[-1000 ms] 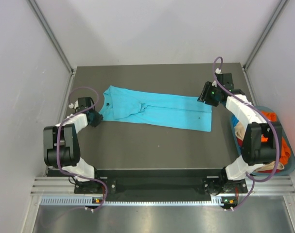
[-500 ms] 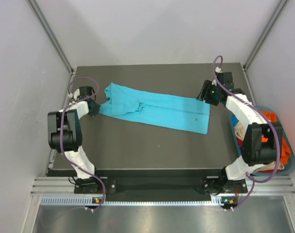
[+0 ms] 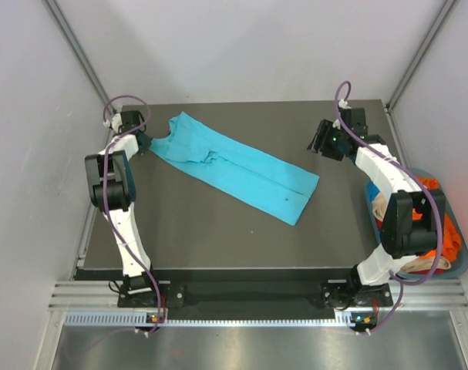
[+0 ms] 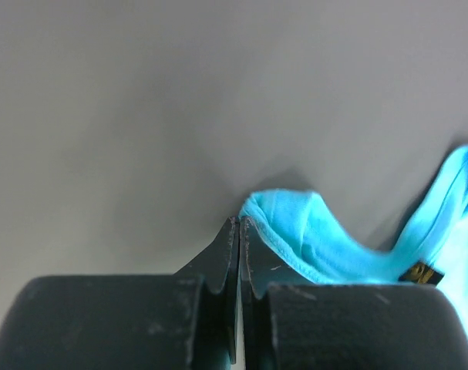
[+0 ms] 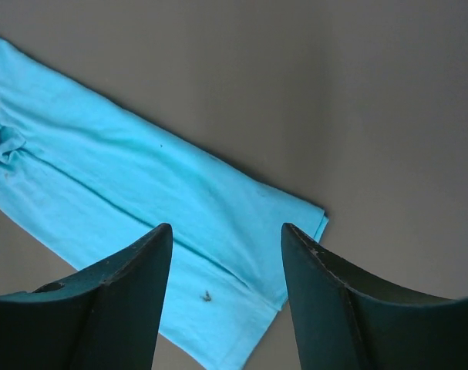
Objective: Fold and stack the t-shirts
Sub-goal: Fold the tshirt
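No text can be read; the small dark tag (image 4: 420, 272) on the turquoise t-shirt (image 4: 326, 239) is blurred.

Lighting is even, diffuse and overhead; the top view is sharp, and the dark table (image 3: 203, 231) reads matte. Both wrist views are softer, with faint shadows hugging the edges of the turquoise t-shirt (image 4: 311, 239).

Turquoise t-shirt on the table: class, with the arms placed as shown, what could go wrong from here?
1. The left gripper pinches only a thin edge of the turquoise t-shirt by the collar; it may slip free.
2. That grip sits near the far left corner of the table, so more pulling could drag cloth over the edge.
3. The right gripper is open and apart from the hem, and the shirt lies slanted; a fold might come out crooked.
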{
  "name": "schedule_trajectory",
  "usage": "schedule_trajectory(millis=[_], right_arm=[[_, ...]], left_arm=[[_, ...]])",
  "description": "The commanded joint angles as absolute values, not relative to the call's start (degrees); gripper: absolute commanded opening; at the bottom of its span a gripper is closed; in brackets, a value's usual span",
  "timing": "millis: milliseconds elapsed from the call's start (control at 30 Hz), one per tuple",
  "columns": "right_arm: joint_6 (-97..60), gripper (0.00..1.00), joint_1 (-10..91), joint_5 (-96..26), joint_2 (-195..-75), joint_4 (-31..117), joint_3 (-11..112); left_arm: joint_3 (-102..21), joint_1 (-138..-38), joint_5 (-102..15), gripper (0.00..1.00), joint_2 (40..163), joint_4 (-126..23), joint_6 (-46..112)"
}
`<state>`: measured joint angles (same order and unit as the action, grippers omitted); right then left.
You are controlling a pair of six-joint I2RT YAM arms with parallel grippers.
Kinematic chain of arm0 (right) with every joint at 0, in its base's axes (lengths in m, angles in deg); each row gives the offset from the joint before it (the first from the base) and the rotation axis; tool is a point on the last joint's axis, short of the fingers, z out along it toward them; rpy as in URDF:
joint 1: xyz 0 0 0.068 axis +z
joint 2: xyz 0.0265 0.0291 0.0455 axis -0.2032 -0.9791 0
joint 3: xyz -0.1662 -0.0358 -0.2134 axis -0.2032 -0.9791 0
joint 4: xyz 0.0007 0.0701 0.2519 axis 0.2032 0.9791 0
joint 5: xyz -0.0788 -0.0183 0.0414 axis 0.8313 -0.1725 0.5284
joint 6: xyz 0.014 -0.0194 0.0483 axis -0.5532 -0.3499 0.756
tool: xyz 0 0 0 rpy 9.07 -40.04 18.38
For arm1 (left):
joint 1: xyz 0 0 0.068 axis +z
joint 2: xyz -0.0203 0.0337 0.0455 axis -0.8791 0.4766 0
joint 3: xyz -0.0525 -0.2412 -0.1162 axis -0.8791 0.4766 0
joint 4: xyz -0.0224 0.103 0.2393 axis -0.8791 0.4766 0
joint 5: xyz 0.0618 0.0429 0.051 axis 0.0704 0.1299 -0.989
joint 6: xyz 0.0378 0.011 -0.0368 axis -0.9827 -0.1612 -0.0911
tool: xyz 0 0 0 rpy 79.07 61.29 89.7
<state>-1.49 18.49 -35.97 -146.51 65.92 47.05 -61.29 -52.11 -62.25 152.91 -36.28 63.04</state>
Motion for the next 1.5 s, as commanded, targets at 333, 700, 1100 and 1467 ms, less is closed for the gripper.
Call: schedule_trajectory(millis=[333, 700, 1100, 1467], right_arm=[[-5.9, 0.59, 22.5, -40.1, -152.2, 62.8, 45.6], [-4.5, 0.59, 23.0, -41.9, -146.0, 65.0, 43.9], [-4.6, 0.59, 23.0, -43.4, -138.7, 66.9, 41.0], [-2.7, 0.59, 22.9, -41.3, -133.6, 69.6, 38.9]], left_arm=[[-82.4, -48.4, -42.0, 0.22, 165.1, -36.9, 62.1], [-52.9, -49.1, -52.8, 0.44, 136.8, -34.9, 60.1], [-29.8, -66.5, -59.4, 0.47, 113.5, -32.2, 65.1], [-12.7, -99.5, -75.9, 0.46, 97.7, -34.9, 94.2]])
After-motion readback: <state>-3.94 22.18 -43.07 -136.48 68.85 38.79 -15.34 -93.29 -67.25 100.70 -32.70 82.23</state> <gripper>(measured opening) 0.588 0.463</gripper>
